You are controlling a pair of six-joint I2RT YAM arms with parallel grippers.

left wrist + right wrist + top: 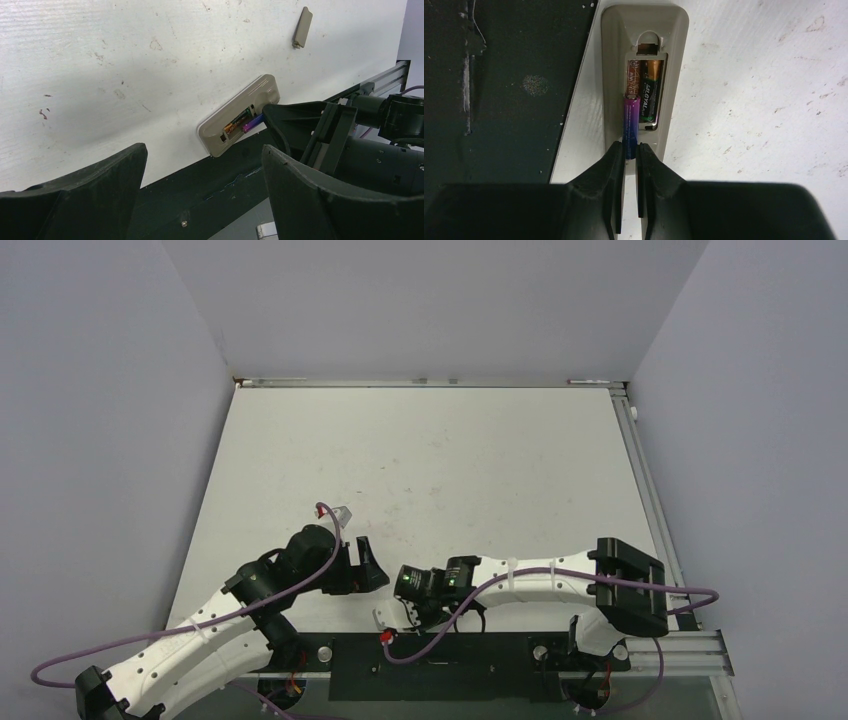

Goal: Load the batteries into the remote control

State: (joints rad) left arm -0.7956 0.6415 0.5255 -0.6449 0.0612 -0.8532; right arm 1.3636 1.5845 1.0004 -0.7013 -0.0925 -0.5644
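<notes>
- remote control lies back-up on the desk, at the near edge, just beside the dark rail. Back up so the open recess faces the arms.
- gold battery lies flat in the right-hand slot, looks fully seated.
- purple battery is only partly in the left-hand slot: far end inside, near end sticking out over the recess lip.
- right pincer is pressed together on that near end, pinching the purple battery. Gripping the tail likely lets the far end go in against the contact first.
- So the purple battery is straight ahead of the right fingertips, in line with them and touching.
- left pincer is spread wide, nothing in it. It hangs near the remote control, pointed at it, probably placed to steady the handset or press the battery down.
- battery cover lies on the desk well apart from the remote control, off so the slots are reachable.
- Judgement: one battery in, the second about halfway. It needs a push in and down, and it may spring back out on release.
</notes>
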